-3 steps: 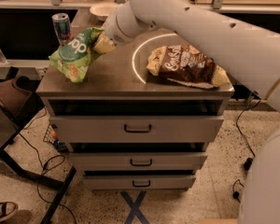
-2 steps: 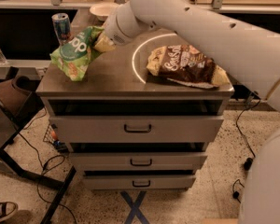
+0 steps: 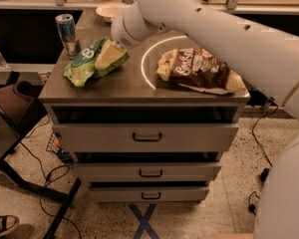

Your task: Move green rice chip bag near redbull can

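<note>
Wrinkles are seen all over the green rice chip bag (image 3: 82,63), a small bright-green pack with white lettering and some orange-yellow patches. It is laid flat on the counter (image 3: 119,83) close to the left edge, in the back half, just in front of the redbull can (image 3: 67,33). The can is stood upright at the back left corner. Whether the bag and the can are touching cannot be told. The gripper (image 3: 108,54) is placed over the right end of the bag. Whether the bag is clamped cannot be told. A larger brown-and-yellow chip bag (image 3: 199,69) is laid near the right edge, well apart from the green one. A white bowl (image 3: 109,10) is seen behind the back edge.
</note>
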